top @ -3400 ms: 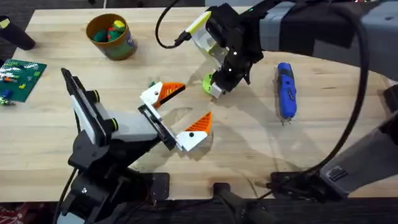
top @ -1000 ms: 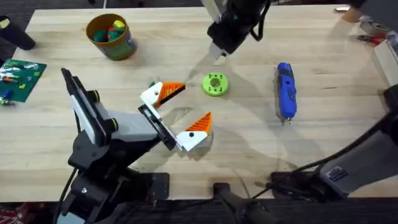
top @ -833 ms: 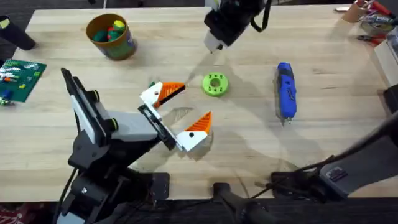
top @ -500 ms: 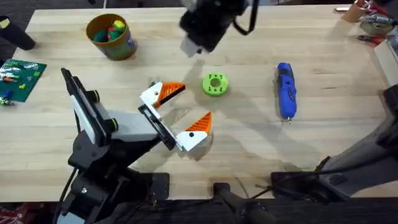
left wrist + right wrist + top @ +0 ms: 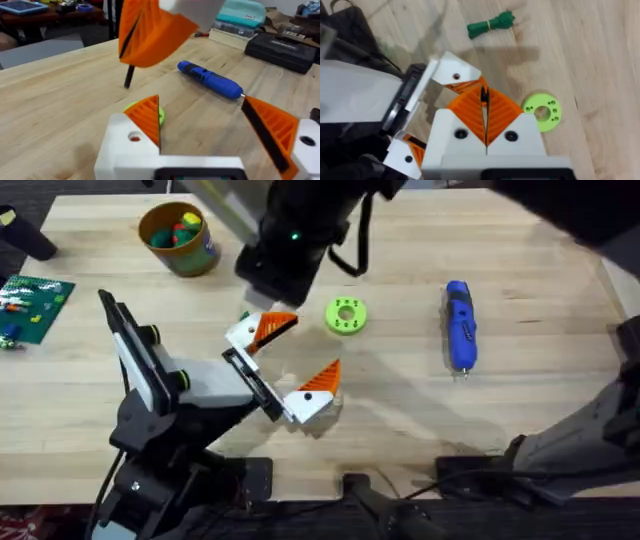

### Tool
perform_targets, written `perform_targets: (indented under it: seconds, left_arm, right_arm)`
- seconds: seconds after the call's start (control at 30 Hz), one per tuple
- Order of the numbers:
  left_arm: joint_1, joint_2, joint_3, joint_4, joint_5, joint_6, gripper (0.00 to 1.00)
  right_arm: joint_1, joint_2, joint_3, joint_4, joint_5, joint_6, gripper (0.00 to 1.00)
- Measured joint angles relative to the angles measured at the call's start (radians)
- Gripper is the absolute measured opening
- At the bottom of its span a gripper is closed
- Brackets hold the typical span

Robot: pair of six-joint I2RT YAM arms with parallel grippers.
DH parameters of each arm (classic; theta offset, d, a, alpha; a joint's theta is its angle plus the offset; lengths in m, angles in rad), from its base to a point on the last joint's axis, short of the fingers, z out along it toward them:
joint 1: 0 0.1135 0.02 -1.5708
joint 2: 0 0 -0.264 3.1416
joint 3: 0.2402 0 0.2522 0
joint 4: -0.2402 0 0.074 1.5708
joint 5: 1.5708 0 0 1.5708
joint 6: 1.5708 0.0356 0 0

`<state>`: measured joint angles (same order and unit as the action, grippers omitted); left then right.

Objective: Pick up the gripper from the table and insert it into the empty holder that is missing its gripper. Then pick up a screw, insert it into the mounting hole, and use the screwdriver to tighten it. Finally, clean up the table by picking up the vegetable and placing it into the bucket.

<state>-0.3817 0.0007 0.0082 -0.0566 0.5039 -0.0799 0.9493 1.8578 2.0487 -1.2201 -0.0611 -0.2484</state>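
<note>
Wooden table point(image 5: 400, 430) bears screwdriver point(image 5: 459, 325), bucket point(image 5: 180, 238), green ring point(image 5: 346, 316).

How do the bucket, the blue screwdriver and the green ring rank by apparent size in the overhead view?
1. bucket
2. screwdriver, longer but thinner, so close to the bucket
3. green ring, clearly smallest

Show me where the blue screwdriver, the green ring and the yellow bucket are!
blue screwdriver point(image 5: 458, 326): overhead view, middle of its blue body.
green ring point(image 5: 346, 316): overhead view, on its flat green top.
yellow bucket point(image 5: 196, 253): overhead view, on its outer side wall.
</note>
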Motion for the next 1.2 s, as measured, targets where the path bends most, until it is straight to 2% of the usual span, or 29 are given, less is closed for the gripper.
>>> perform_targets:
  seconds: [0.4, 0.67, 1.2]
  left_arm:
    - [0.000, 0.000, 0.000, 0.000, 0.000, 0.000, 0.990]
    - [0.000, 0.000, 0.000, 0.000, 0.000, 0.000, 0.990]
    - [0.000, 0.000, 0.000, 0.000, 0.000, 0.000, 0.990]
  right_arm:
    - [0.103, 0.000, 0.000, 0.023, -0.012, -0.032, 0.011]
    - [0.106, 0.000, 0.000, -0.021, -0.014, -0.055, 0.011]
    - [0.106, 0.000, 0.000, -0.005, 0.046, -0.110, 0.011]
